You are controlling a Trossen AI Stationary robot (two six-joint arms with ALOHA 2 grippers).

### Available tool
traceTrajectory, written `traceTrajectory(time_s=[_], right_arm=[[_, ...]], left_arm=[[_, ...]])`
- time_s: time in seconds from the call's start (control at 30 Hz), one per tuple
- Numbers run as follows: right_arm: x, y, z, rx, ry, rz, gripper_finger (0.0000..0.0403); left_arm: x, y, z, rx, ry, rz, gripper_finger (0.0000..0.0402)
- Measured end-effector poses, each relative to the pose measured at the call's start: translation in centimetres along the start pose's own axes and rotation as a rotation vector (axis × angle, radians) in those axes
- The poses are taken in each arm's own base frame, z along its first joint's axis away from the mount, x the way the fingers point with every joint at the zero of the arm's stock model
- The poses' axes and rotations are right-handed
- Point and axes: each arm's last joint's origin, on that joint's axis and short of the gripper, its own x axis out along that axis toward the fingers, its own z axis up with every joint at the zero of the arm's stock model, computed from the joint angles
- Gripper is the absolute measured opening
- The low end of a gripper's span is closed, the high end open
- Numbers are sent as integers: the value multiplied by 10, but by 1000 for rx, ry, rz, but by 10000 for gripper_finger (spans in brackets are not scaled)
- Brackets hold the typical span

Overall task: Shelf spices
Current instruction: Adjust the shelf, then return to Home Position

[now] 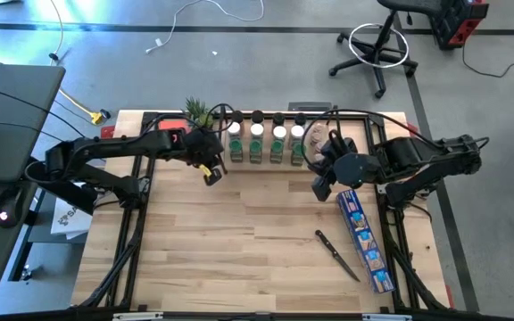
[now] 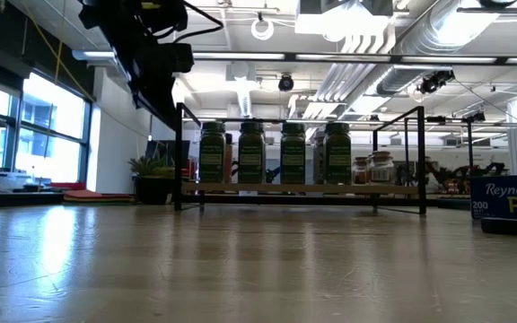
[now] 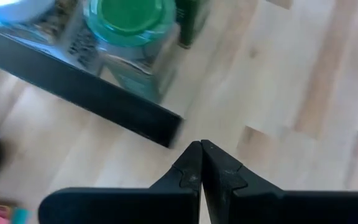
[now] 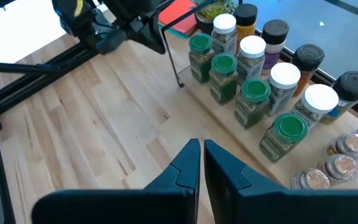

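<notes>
Overhead, both arms reach toward the far edge of the table, where the shelf (image 1: 270, 143) stands with the spices already on it. The left gripper (image 1: 210, 174) hovers above the tabletop just off the shelf's left end; its wrist view shows the two fingers (image 3: 191, 171) pressed together tip to tip with nothing between them, and a green-capped jar (image 3: 129, 18) behind the black shelf rail (image 3: 98, 106) just beyond the fingertips. The right gripper (image 1: 321, 187) hangs near the shelf's right end; its own fingers (image 4: 188, 165) likewise meet, empty, with the jar rows well ahead of the fingertips.

From the right wrist, the jars stand in rows on one flat board: green-capped jars (image 4: 253, 93) nearest, white-capped jars (image 4: 284, 74) one row behind, black-capped jars (image 4: 309, 56) at the back, and a few clear-capped jars (image 4: 353, 144) at the far end of the rack. The downward view keeps each back row visible behind the one in front. The low view confirms four green-labelled jars (image 2: 270, 152) upright and evenly spaced along the front of the board.

No loose jar shows on the open tabletop (image 1: 239, 250); only a long blue box (image 1: 365, 239) and a black-handled knife (image 1: 337, 254) lie there, to the right gripper's near side. With both grippers empty and closed and all visible jars upright on the rack, the shelving appears complete or nearly so.
</notes>
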Motion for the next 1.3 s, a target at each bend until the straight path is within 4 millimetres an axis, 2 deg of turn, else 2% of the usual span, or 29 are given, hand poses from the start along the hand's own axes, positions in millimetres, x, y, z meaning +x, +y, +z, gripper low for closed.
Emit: traceTrajectory(time_s=[0.1, 0.27, 0.43, 0.53, 0.67, 0.8, 1.07, 1.3], right_arm=[[-16, -5, -4, -23, 26, 73, 16], [-61, -25, -12, -45, 29, 235, 16], [-107, -67, -24, -44, -58, 356, 16], [-115, -96, -43, 19, -82, 426, 16], [-105, -125, -80, 137, -84, 564, 16], [-82, -137, -112, 185, -156, 714, 16], [-31, -132, -159, 103, -359, 982, 16], [5, -129, -189, 38, -546, 1046, 16]], left_arm=[[-11, -4, -4, -16, -3, -40, 0], [-44, -9, -12, -71, -76, -78, 0], [-81, -11, -22, -182, -201, -131, 0], [-97, -10, -27, -241, -258, -151, 1], [-108, -8, -32, -307, -297, -173, 1], [-111, -8, -33, -330, -307, -185, 1], [-110, -8, -33, -372, -299, -191, 1], [-110, -8, -33, -374, -298, -191, 1]])
